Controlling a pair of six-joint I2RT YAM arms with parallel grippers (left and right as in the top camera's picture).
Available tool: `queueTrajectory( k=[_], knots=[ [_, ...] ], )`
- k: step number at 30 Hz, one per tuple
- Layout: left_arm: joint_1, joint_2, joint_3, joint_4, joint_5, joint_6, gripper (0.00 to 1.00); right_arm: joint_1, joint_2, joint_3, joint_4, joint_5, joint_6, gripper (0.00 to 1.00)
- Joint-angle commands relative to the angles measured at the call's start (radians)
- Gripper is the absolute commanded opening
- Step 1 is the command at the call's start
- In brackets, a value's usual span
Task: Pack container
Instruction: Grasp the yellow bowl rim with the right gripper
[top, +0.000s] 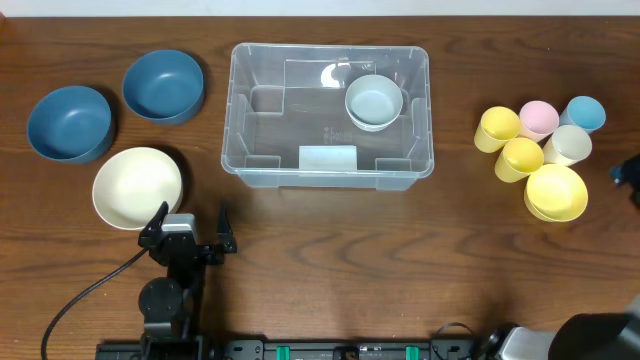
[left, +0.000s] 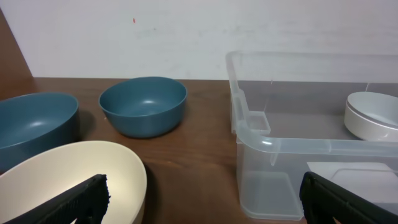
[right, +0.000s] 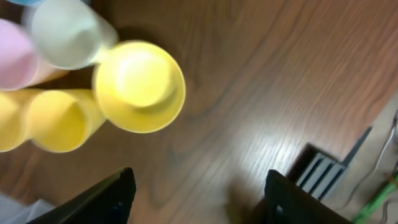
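Dark wooden desk (top: 480, 250), clear container (top: 232, 130) sits mid-desk with a pale bowl (top: 374, 100) inside, looks light, stiff-ish and slick so I'd pinch its thick rim; left end effector (top: 190, 228) and right end effector (right: 199, 193) both spread, empty.

1 container (top: 240, 110), 2 blue bowls (top: 69, 122) (top: 164, 86), 1 cream bowl (top: 136, 187), 1 pale bowl (top: 374, 101), 6 cups (top: 497, 128) (top: 519, 158) (top: 556, 192) (top: 539, 118) (top: 583, 113) (top: 568, 145): 3 yellow, pink, blue, white.
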Motion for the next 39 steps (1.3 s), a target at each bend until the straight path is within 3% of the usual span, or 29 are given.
queueTrajectory(
  k=[1,12,24,30,37,39],
  knots=[
    [0.006,-0.001,-0.017,-0.034,0.003,0.013,0.98,-0.03,-0.004,-0.151,0.068,-0.044,-0.016,0.67],
    [0.006,-0.001,-0.017,-0.034,0.003,0.013,0.98,-0.036,-0.004,-0.521,0.457,-0.1,-0.019,0.6],
    [0.006,-0.001,-0.017,-0.034,0.003,0.013,0.98,-0.035,-0.004,-0.748,0.811,-0.13,-0.045,0.49],
    [0.006,-0.001,-0.017,-0.034,0.003,0.013,0.98,-0.035,-0.004,-0.771,0.871,-0.129,-0.079,0.4],
    [0.006,-0.001,-0.017,-0.034,0.003,0.013,0.98,-0.035,-0.004,-0.771,0.847,-0.13,-0.078,0.15],
    [0.006,-0.001,-0.017,-0.034,0.003,0.013,0.98,-0.035,-0.004,-0.771,0.834,-0.13,-0.078,0.13]
  ],
)
